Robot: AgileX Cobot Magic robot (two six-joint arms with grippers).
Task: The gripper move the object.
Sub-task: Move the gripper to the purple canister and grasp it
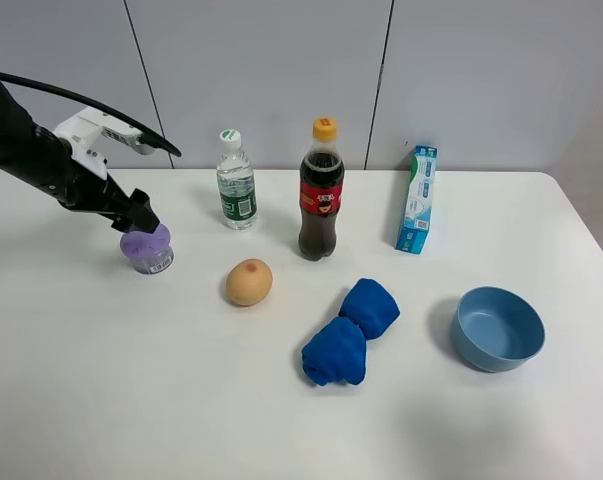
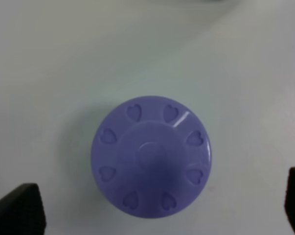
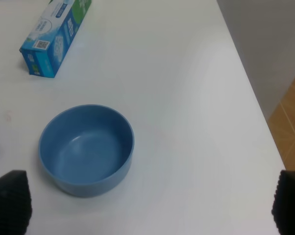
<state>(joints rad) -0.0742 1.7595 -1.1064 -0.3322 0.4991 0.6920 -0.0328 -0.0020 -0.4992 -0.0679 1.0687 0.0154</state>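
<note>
1. Far left: the left gripper (image 1: 143,218) sits on a black cabled arm reaching in from the table's left edge, its tip right over the jar (image 1: 148,250).
2. Left wrist view: the dark fingers (image 2: 17,210) are spread wide, one at each side of the jar (image 2: 151,154), well clear of the lid. Nothing is held.
3. The jar stands upright on the white table (image 1: 81,380), left rear area. It has a lilac lid with a ring of small hearts and a clear base.
4. Right of it, near the back: a water bottle (image 1: 236,180) with a white cap, upright.
5. In front of that, a tan fruit (image 1: 249,282) lies alone.
6. Centre: a cola bottle (image 1: 321,190) with a yellow cap, upright.
7. In front and to its right, a bunched blue cloth (image 1: 349,330).
8. Further right, at the back: a blue-and-white box (image 1: 417,200) – also seen from the right wrist (image 3: 54,36).
9. Right front: a blue bowl (image 1: 497,328), empty inside (image 3: 86,149).
10. The right gripper (image 3: 148,203) shows only in its wrist view. Its fingertips (image 3: 8,203) are set far apart with nothing between them, and the bowl lies ahead of them.
</note>
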